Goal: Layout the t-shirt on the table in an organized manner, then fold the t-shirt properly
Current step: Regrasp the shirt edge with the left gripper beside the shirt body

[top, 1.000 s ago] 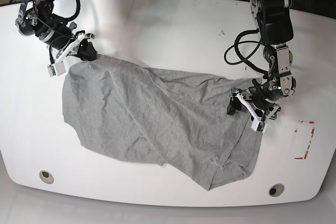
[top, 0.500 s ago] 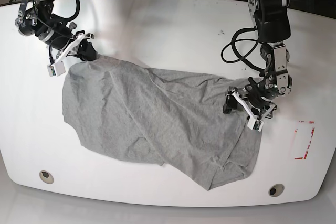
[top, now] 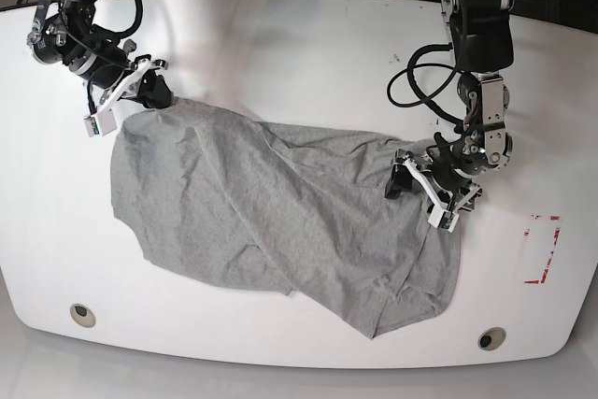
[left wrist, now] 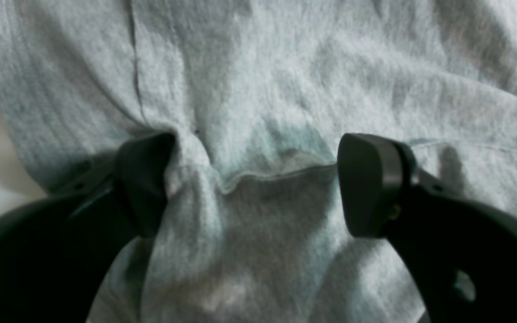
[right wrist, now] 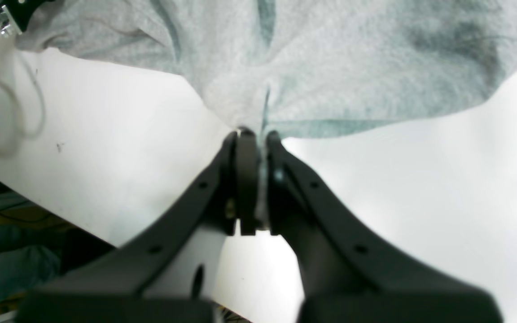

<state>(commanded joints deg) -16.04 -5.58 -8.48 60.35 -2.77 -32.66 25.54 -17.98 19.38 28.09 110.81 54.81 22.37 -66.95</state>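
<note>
The white table (top: 299,35) is covered at its middle by the crumpled t-shirt (top: 280,212). One shirt corner is pinched by the right gripper (right wrist: 254,139), jaws pressed together. The left gripper (left wrist: 254,184) is spread over a hem ridge at the opposite edge. If only that ridge were caught, slippage and fresh bunching could be expected.

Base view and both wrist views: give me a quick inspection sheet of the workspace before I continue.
Surface: table, glossy white, two grommets, red dashed mark.
Job's things: t-shirt, spread but wrinkled, not folded.
Clutter: nothing seen beyond small dark specks.
Grippers: right gripper, jaws shut on a t-shirt corner; left gripper, jaws open, pressing into the t-shirt's edge.
Cables: black loops on the left arm, off the cloth.
Surroundings: dark floor and cables behind the table.
</note>
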